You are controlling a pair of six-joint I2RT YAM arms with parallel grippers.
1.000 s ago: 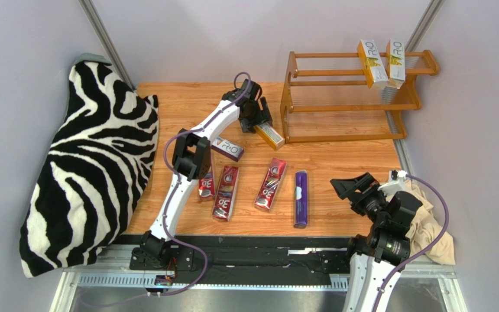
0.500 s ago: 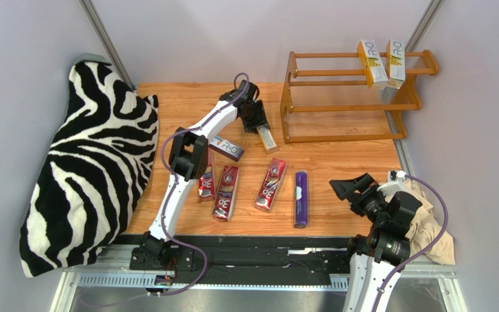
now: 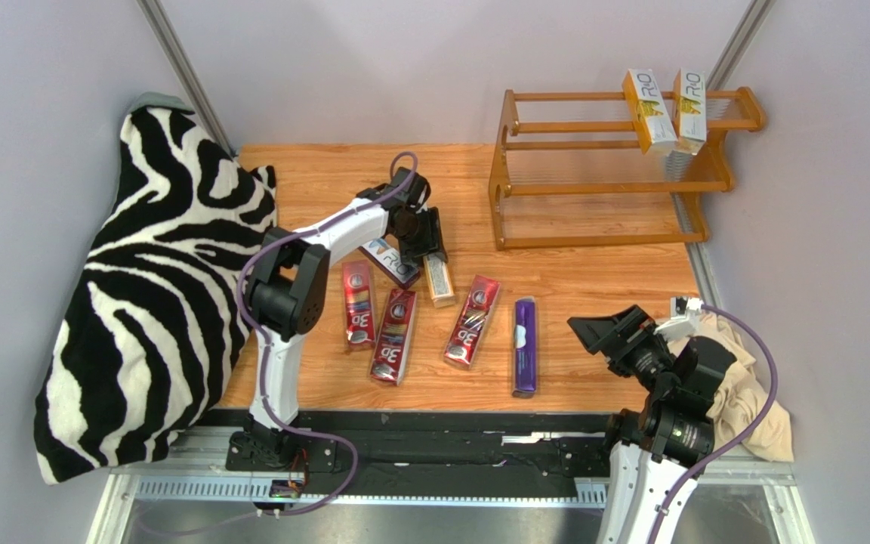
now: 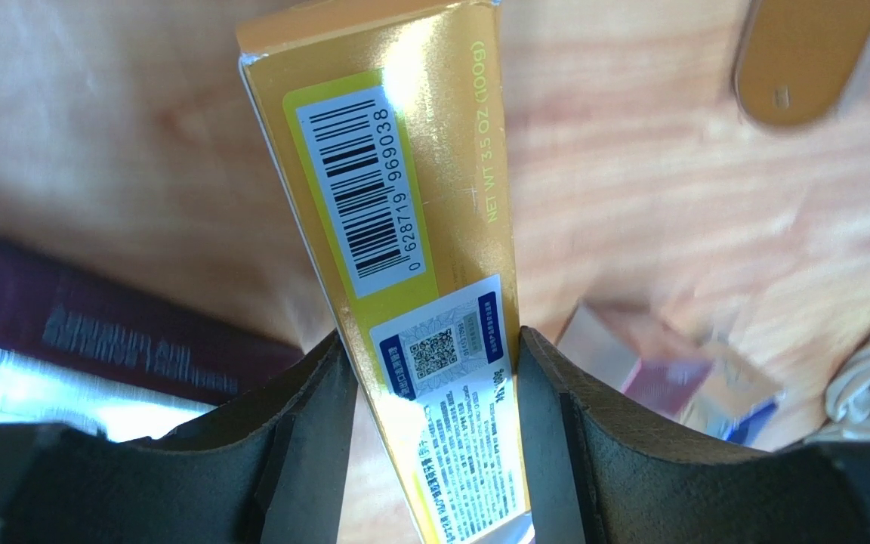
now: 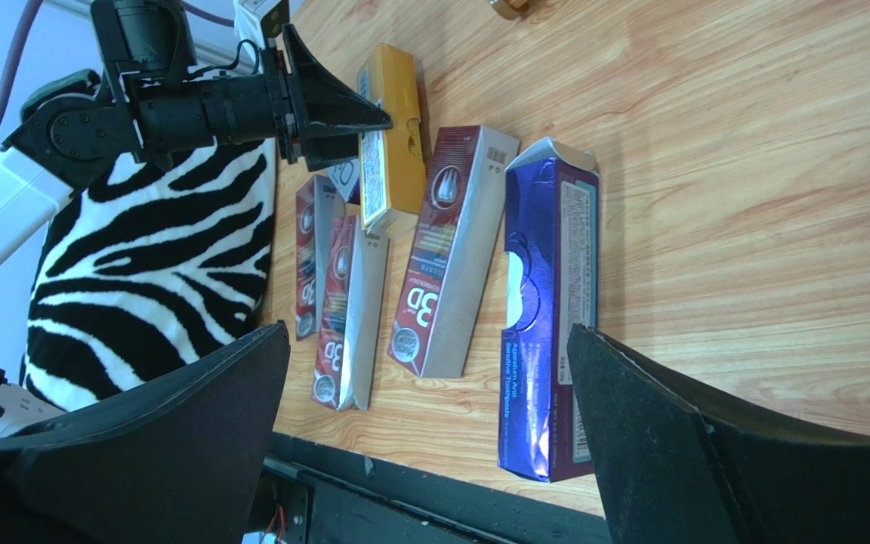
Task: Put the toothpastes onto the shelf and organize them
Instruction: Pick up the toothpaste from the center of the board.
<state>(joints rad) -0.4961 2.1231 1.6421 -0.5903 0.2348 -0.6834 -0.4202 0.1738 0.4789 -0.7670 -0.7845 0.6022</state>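
Note:
My left gripper (image 3: 425, 247) is shut on an orange-yellow toothpaste carton (image 3: 441, 280), held low over the table between the cartons; the left wrist view shows its barcode side (image 4: 389, 204) clamped between both fingers. A dark purple carton (image 3: 389, 260) lies just left of it. Three red cartons (image 3: 357, 302) (image 3: 394, 336) (image 3: 473, 322) and a purple carton (image 3: 525, 346) lie in a row in front. The wooden shelf (image 3: 542, 187) stands at the back right with two yellow-and-white cartons (image 3: 647, 110) (image 3: 690, 107) on its top tier. My right gripper (image 3: 613, 333) is open and empty, right of the purple carton (image 5: 547, 317).
A zebra-print cushion (image 3: 145, 295) fills the left side beyond the table edge. A beige cloth (image 3: 752, 397) lies beside the right arm. A black rail (image 3: 440, 436) runs along the near table edge.
My left gripper has carried the orange-yellow carton away from the shelf, toward the row of cartons. The right arm has barely moved.

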